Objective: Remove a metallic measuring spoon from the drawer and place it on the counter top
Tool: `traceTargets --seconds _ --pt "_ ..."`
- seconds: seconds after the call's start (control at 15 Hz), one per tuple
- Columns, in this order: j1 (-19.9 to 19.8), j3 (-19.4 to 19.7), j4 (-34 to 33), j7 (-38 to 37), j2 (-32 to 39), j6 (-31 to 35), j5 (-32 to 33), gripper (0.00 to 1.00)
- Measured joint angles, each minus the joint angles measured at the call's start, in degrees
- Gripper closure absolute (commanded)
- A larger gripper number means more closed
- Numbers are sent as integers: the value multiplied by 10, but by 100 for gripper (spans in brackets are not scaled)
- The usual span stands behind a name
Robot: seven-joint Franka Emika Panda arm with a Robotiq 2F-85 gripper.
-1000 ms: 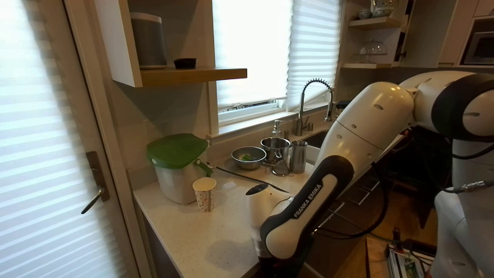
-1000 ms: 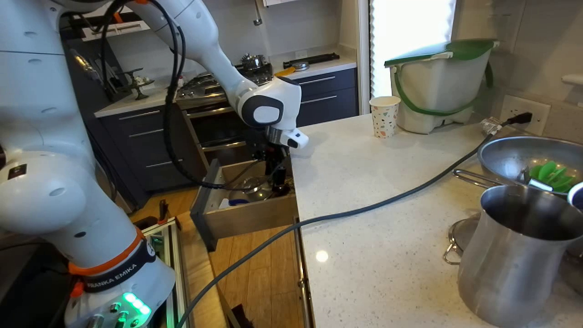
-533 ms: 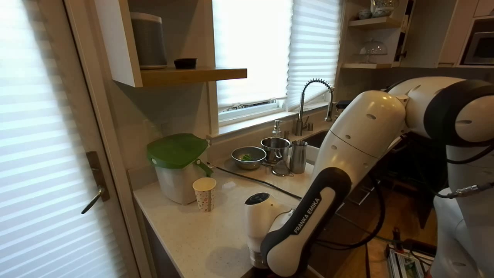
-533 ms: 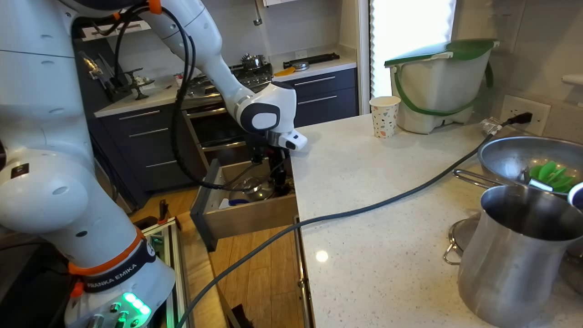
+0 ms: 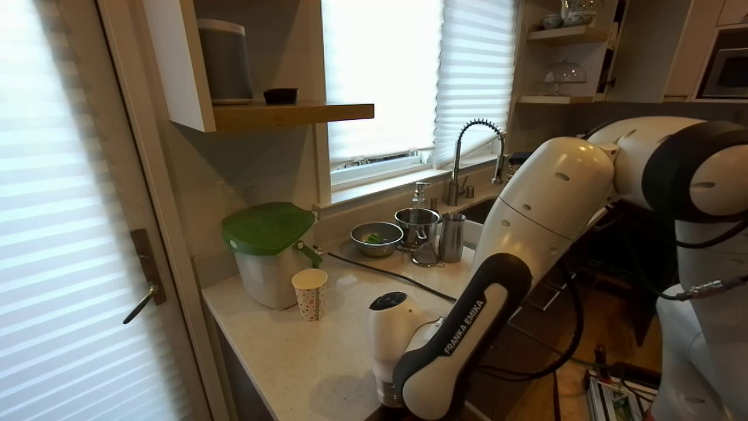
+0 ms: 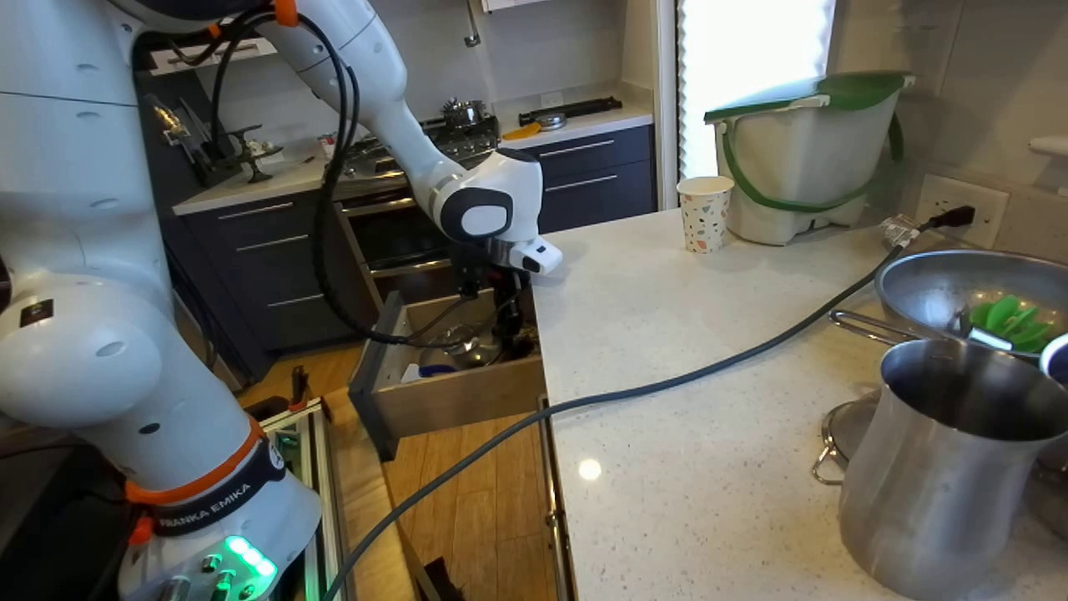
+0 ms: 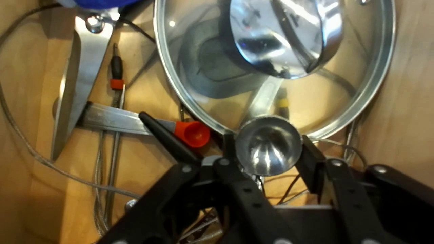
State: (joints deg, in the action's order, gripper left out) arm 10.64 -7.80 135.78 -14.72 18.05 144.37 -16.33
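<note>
Pincer (image 7: 270,149) looked closed on the measuring spoon (image 7: 268,144), its round bowl squarely between the fingertips (image 7: 311,166); handle's line couldn't be told. Spoon was inside the drawer (image 6: 455,401), at the rim of the glass lid (image 7: 325,101). Worktop (image 6: 651,292) stood higher, alongside: I judged lift first, then across.

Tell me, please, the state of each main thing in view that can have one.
Drawer: pulled open.
Metallic measuring spoon: in the drawer, not yet on the counter top.
Tool: jaws either side of that spoon; whether tight, I cannot tell.
Green-lidded bin: closed.
Paper cup: upright.
Steel pitcher: upright, uncovered.
Steel bowl: upright, green item inside.
Window blinds: mostly lowered.
Base lights: lit green.
</note>
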Motion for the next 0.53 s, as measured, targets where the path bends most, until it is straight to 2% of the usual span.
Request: traceTargets --seconds 0.27,0.53 --pt "-2 -3 -1 -1 -24 -33 -10 78" --pt "-9 -20 -2 31 -82 -132 -70 78"
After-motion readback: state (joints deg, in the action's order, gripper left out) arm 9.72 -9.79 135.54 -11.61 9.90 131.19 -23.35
